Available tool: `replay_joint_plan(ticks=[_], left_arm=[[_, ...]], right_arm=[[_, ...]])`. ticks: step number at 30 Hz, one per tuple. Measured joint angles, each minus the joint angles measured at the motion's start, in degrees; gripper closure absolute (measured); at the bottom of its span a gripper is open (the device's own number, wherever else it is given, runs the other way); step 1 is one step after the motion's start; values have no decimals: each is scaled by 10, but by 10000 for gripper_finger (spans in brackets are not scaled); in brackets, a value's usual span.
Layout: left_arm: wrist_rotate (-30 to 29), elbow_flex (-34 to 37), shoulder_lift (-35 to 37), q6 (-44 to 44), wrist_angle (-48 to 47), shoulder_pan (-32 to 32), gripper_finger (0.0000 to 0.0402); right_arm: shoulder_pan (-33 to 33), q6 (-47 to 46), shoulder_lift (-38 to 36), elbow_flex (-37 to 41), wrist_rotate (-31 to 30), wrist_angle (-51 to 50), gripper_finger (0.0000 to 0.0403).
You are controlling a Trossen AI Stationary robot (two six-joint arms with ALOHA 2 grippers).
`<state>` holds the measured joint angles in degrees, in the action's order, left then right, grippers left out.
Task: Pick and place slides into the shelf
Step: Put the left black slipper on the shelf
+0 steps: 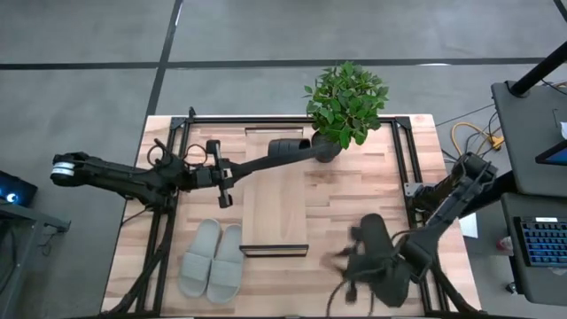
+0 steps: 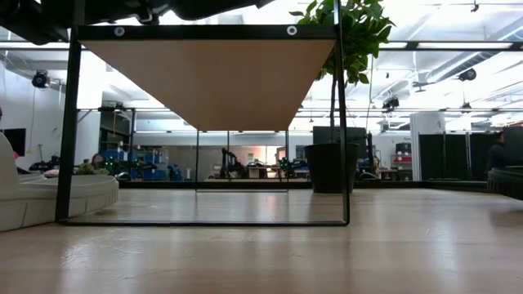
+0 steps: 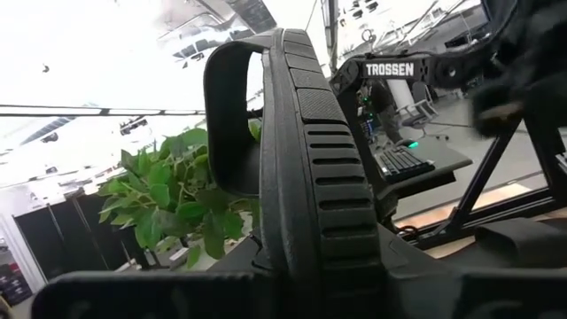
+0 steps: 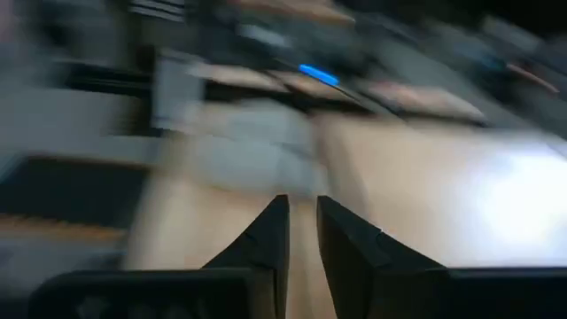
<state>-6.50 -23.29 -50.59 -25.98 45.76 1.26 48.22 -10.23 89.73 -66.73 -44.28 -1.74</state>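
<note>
Black slide in left tool, right tool blurred.

Beneath my arms lies a pale butcher-block wooden tabletop, framed along its left and right sides by dark metal rails. At its centre stands the long, narrow shelf with a light wooden plank top and thin dark end rails — in the low view its plank underside spans between black uprights. To the shelf's left, near the front edge, a pale grey pair of rubber slides rests side by side on the wood. A leafy green potted plant in a dark pot stands at the far edge, just beside the shelf's far right corner. One black slide lies right of the shelf — touching the wood or not, I cannot tell.
</note>
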Motion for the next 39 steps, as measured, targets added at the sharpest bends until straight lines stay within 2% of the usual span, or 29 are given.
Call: replay_joint_plan(ticks=[2,3,6,11,16,19,24,29,34,39], left_arm=[[0,0,0,-2,1,0,357],[0,0,0,-3,1,0,357],[0,0,1,-4,-3,0,357],[-1,1,5,-18,-16,0,357],[-14,2,14,-20,-18,0,357],[-15,2,22,-20,-32,0,357],[-14,3,38,-50,-54,0,357],[-13,3,43,-90,-83,0,357],[-11,-2,38,-125,-118,1,357],[-8,-2,39,-169,-127,5,357]], right_arm=[[-13,117,0,13,92,118,351],[-18,156,-3,15,109,152,351],[-28,236,-27,18,106,180,351],[-60,278,-104,42,107,179,351],[-95,276,-224,111,147,171,350],[-100,275,-295,174,137,171,349],[-108,203,-377,277,125,190,349],[-107,138,-405,356,58,312,349],[-108,111,-409,381,-26,397,349],[-108,129,-409,365,-54,415,349]])
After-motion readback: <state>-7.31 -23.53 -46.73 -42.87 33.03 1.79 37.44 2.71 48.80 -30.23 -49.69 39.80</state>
